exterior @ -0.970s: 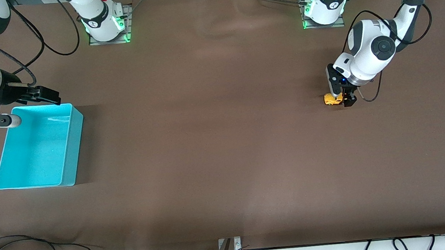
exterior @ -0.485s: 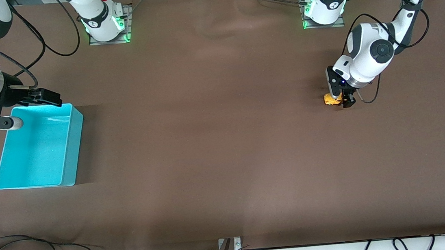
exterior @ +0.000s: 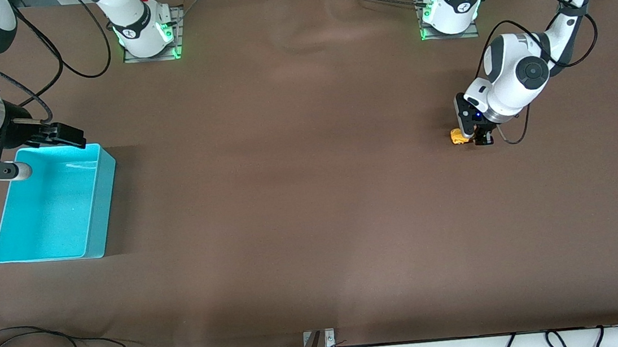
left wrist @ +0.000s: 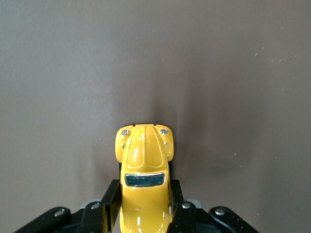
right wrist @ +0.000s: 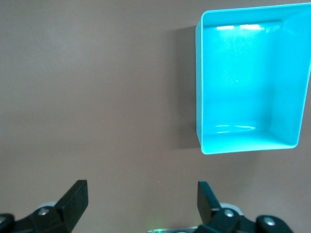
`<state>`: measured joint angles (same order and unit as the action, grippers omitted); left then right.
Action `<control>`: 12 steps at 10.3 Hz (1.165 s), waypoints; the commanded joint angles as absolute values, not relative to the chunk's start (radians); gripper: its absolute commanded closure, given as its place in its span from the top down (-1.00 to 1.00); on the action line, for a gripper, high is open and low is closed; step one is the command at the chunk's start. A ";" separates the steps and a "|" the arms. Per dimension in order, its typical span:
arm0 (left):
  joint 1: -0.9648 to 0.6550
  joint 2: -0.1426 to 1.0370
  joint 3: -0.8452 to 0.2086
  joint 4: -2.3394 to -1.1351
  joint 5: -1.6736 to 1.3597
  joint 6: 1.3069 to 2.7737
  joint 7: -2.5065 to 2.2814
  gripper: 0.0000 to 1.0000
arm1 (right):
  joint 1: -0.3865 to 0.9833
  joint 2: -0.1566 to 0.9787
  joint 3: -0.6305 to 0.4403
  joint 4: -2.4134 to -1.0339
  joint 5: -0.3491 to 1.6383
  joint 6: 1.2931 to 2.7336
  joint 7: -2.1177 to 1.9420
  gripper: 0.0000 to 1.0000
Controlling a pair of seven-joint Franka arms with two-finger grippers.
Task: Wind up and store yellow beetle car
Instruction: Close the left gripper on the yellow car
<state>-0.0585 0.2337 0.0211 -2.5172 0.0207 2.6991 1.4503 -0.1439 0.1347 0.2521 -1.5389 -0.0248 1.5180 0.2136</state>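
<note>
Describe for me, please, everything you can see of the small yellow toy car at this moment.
The small, rounded, glossy yellow toy beetle car looks like painted metal or plastic, with a domed bonnet, two small silvery headlights and a dark windscreen. It sits upright on the brown table cover toward the left arm's end. The left tool is shut on it, a black finger pressed against each side of its body, with the nose sticking out past the fingers. Its wheels cannot be seen.
</note>
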 commanded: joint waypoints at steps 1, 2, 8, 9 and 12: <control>-0.041 0.291 0.047 -2.490 0.009 2.704 1.584 -1.00 | -0.153 0.137 0.259 -1.526 -0.023 1.514 0.196 1.00; -0.022 0.325 0.082 -2.459 0.009 2.704 1.624 -1.00 | -0.153 0.137 0.259 -1.525 -0.025 1.516 0.196 1.00; 0.028 0.400 0.172 -2.389 0.006 2.706 1.782 -1.00 | -0.153 0.138 0.259 -1.526 -0.025 1.516 0.199 1.00; 0.028 0.400 0.172 -2.387 0.005 2.706 1.776 -1.00 | -0.153 0.138 0.259 -1.526 -0.025 1.517 0.199 1.00; 0.023 0.371 0.172 -2.382 -0.104 2.689 1.723 1.00 | -0.155 0.144 0.259 -1.526 -0.025 1.516 0.198 1.00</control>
<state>0.0238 0.2979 0.1726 -2.4350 -0.0580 2.6666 1.7374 -0.1444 0.1353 0.2519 -1.5388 -0.0248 1.5195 0.2132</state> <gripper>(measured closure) 0.449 0.000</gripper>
